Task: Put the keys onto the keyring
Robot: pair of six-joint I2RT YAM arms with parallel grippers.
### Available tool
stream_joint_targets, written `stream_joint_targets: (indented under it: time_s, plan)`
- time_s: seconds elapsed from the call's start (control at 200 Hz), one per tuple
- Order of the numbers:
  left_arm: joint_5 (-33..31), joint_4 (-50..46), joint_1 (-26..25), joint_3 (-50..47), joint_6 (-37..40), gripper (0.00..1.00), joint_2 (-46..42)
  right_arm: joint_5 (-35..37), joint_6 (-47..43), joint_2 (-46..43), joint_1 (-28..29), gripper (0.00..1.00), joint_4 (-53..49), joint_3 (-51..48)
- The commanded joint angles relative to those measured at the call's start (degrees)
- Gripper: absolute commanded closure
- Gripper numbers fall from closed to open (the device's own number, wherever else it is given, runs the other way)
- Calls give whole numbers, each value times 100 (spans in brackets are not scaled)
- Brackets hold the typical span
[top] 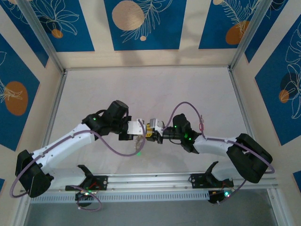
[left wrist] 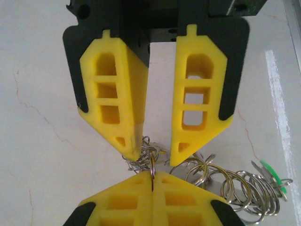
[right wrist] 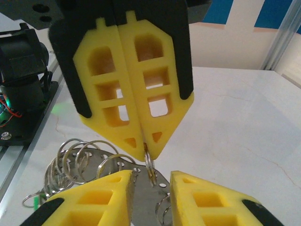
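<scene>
Currently the left claw (right wrist: 145, 151) is pinching shut on a thin silvery keyring (right wrist: 149, 165), which is hanging from its fingertips over the table (left wrist: 42, 141). A bunch of further wire rings (left wrist: 235, 186) is trailing off to one side, and a green-tagged key (left wrist: 272, 172) is dangling at its far end. The right claw (left wrist: 154, 155) is facing the left one tip to tip. Its jaws are standing partly apart, flanking the keyring and gripping nothing.
</scene>
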Motion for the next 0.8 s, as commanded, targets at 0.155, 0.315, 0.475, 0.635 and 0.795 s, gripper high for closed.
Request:
stream_joint_targets:
  time_s: [0.155, 0.315, 0.475, 0.635, 0.795]
  plan:
    - [278, 48, -73, 170, 59, 100, -121, -129, 92, 191, 49, 83, 248, 191]
    - [334, 269, -71, 33, -15, 100, -143, -378, 38, 186, 67, 85, 429, 152]
    - [449, 458, -73, 3, -149, 88, -111, -607, 5, 214, 66, 100, 541, 85]
    - [419, 446, -46, -241, -31, 69, -403, -525, 79, 41, 42, 100, 806, -140]
    - [273, 494, -5, -667, 178, 67, -764, -531, 37, -282, -10, 100, 809, -348]
